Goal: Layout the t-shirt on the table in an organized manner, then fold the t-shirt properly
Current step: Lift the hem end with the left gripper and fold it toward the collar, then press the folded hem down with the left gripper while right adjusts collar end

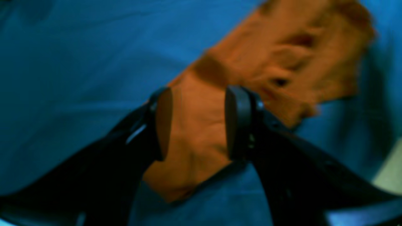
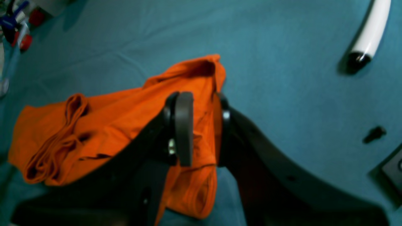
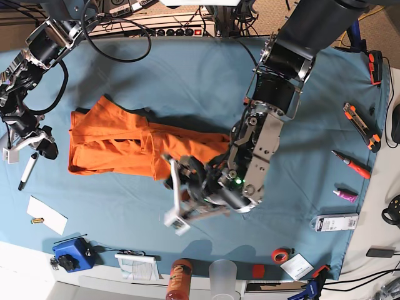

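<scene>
While the t-shirt [image 3: 125, 147] lies bunched on the desk [image 3: 187, 75], laying out is underway. Left end effector [image 1: 198, 122] moves parted above cloth, seemingly released in that blurred view; right end effector [image 2: 201, 125] pinches a fold. Next: pull it flat.

Pale floor [image 3: 19, 275] shows around the edges, with a power strip [image 3: 178, 30] and tangled black cables [image 3: 119, 37] along the far side. Pretty even lighting.
</scene>
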`<move>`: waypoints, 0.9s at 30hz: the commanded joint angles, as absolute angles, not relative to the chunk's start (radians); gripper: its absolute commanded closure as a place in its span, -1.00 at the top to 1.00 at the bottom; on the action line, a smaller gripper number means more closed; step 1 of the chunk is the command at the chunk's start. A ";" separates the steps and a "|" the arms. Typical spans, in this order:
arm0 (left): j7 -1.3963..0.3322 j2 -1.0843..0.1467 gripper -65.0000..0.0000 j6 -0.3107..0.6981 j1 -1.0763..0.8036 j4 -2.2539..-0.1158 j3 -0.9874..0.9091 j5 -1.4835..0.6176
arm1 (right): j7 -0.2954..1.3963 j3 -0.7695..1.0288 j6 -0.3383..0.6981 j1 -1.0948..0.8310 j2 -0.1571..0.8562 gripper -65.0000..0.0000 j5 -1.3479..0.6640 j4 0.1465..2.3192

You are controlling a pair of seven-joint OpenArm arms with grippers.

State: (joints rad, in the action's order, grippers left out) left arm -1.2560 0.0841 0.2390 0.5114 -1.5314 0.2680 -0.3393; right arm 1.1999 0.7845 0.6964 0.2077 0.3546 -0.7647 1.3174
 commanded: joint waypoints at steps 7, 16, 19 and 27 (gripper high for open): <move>-1.242 -0.027 -0.14 0.232 0.452 -1.547 0.241 -0.339 | 1.206 0.787 0.698 0.228 0.447 -0.63 -0.819 1.335; -1.248 -0.097 -0.14 0.218 0.402 -1.554 0.237 -0.344 | 1.277 0.781 0.698 0.228 0.466 -0.17 -0.823 1.335; -1.248 -0.097 -0.14 0.218 0.402 -1.554 0.237 -0.344 | 1.300 0.751 0.698 0.227 0.465 0.17 -0.823 1.335; -1.248 -0.097 -0.14 0.218 0.402 -1.554 0.237 -0.344 | 1.396 0.639 0.616 0.205 0.450 0.17 -0.950 1.317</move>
State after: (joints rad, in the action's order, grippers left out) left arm -1.2598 -0.1001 0.2165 0.3748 -1.5326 0.2409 -0.3397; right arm 1.4117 0.6338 0.6140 0.1928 0.4263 -0.9321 1.3067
